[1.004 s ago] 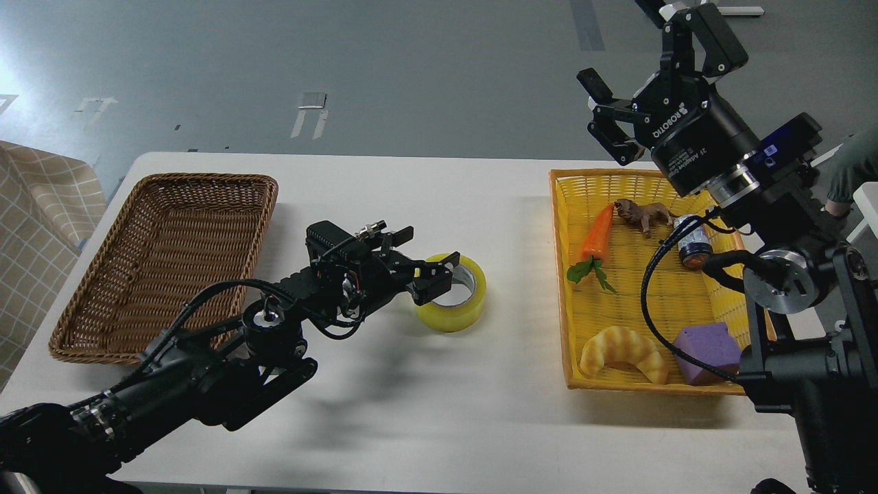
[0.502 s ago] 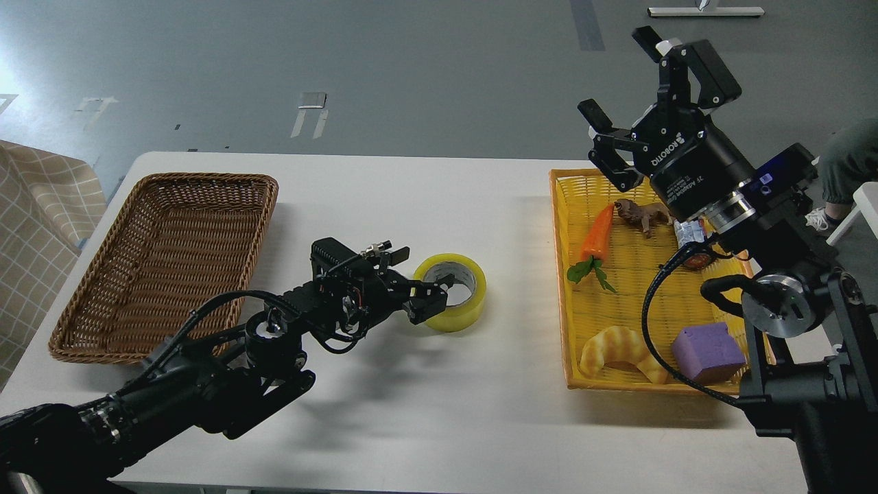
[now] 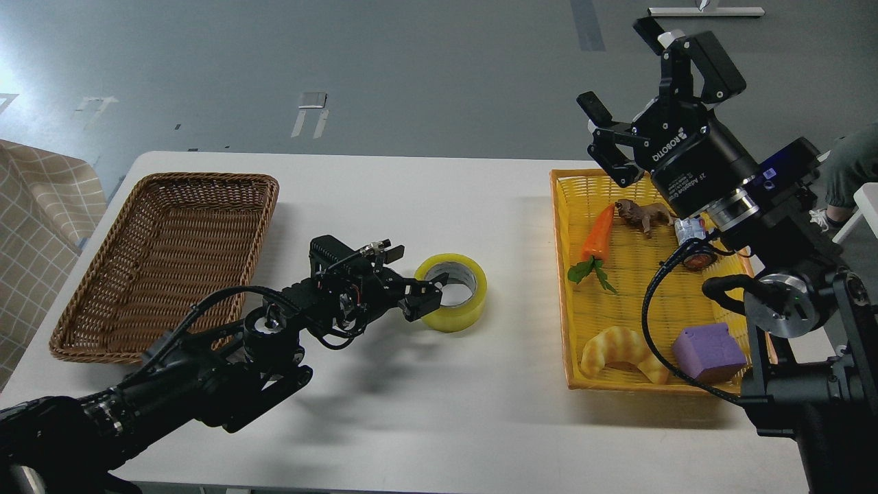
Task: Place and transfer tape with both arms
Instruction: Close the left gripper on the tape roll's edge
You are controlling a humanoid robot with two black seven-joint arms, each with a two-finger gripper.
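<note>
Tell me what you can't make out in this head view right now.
- Left gripper: dark and foreshortened against the tape; whether its fingers grip the tape's near wall is unclear.
- Tape: near-left wall covered by that gripper.
- Small can in the yellow basket: partly behind the right arm and cable; label too small to read.
- Croissant: right end crossed by the cable.

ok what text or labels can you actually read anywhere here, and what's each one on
"ROBOTIQ": white letters on the body of the right gripper, reading upside down from this view.
"2F Adaptive G...": smaller white line just below it on the same body; the rest is too small to read.
Can in the yellow basket: label print too blurred to read.
Tape, left gripper: no readable text.
</note>
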